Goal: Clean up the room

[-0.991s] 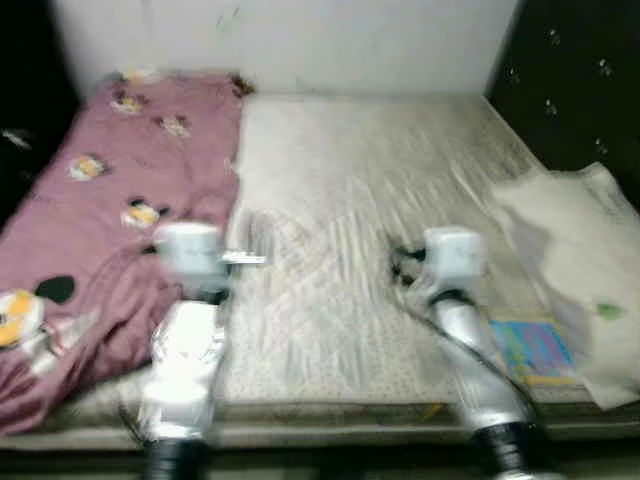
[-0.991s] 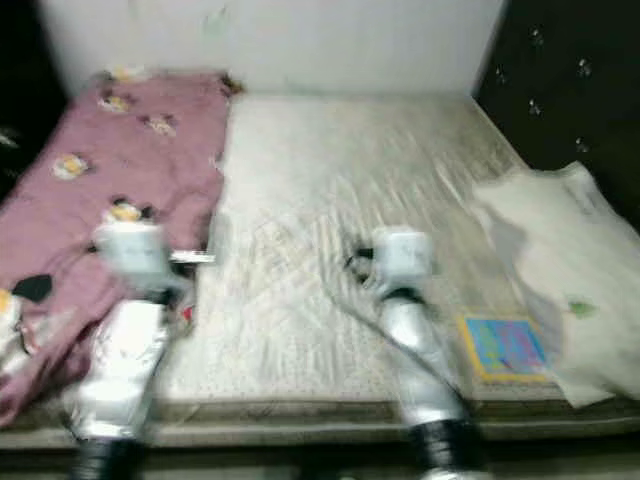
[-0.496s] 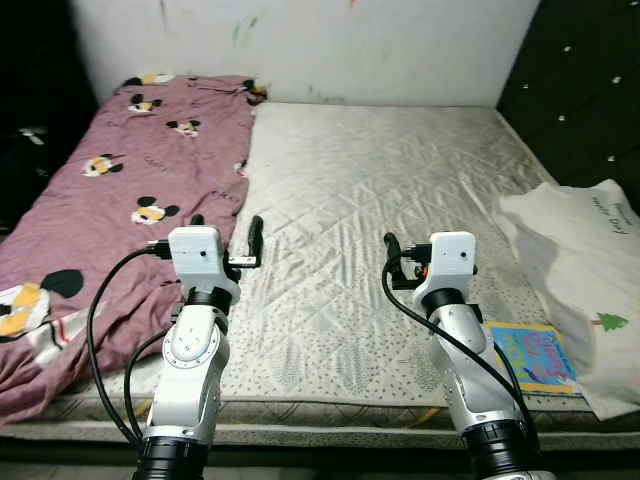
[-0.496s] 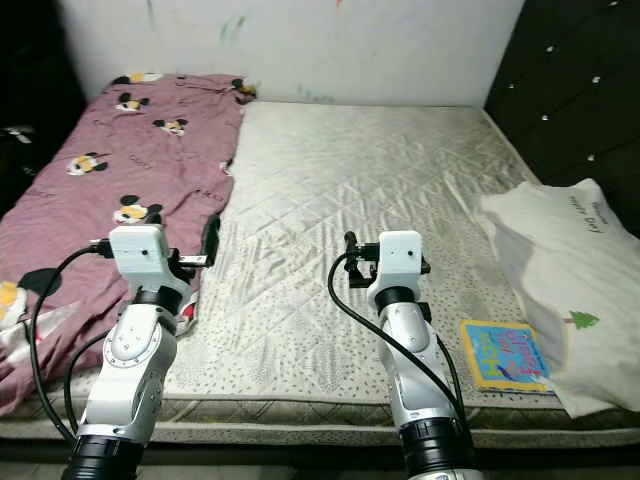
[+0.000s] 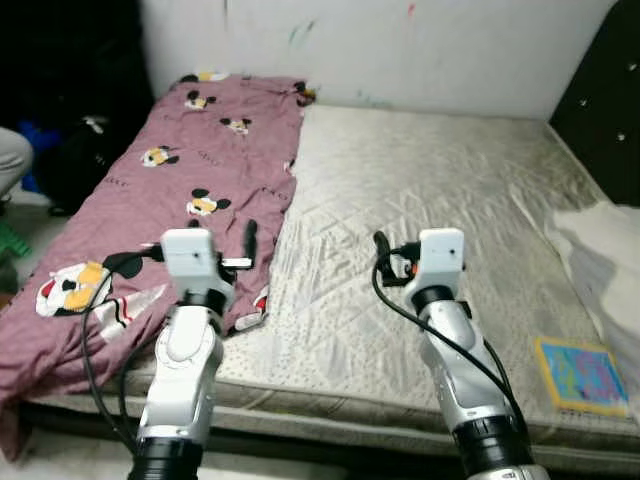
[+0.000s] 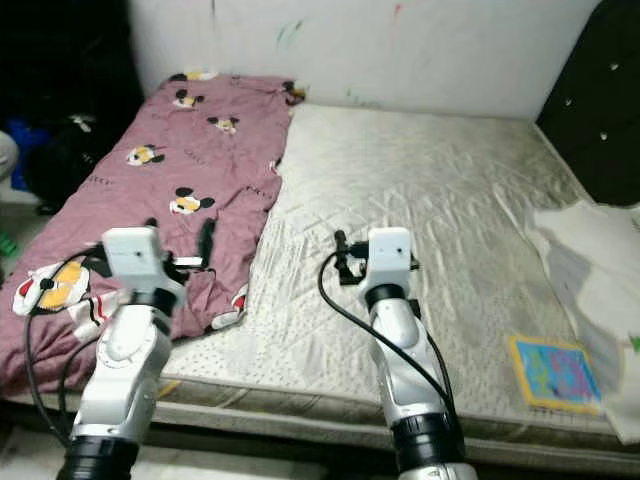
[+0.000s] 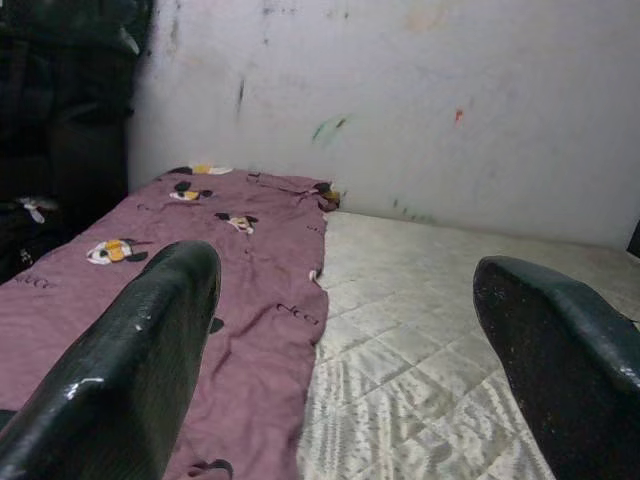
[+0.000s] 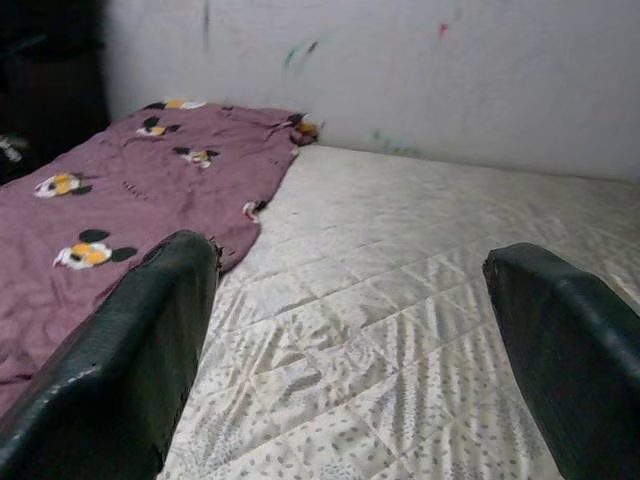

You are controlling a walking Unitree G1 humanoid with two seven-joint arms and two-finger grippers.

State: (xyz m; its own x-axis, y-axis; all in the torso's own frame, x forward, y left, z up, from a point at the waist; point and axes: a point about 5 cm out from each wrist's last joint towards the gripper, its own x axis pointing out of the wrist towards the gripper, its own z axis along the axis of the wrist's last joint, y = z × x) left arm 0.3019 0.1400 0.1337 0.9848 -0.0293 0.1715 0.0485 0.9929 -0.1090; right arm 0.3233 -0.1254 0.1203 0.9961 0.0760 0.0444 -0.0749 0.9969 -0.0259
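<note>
A maroon blanket printed with cartoon mice lies rumpled over the left part of a bare quilted mattress. A colourful book rests near the bed's front right corner, beside a white pillow. Both silver arms reach forward over the bed's front edge. My left gripper is open above the blanket's inner edge, with nothing between its fingers. Over the bare mattress my right gripper stands open too, holding nothing.
A white wall runs behind the bed, and a black padded panel stands at the right. Dark bags sit on the floor left of the bed. Something grey pokes in at the left edge.
The whole view has swung to the left and the blur has cleared, so the camera moved. Both arms hold the same open pose in front of me.
</note>
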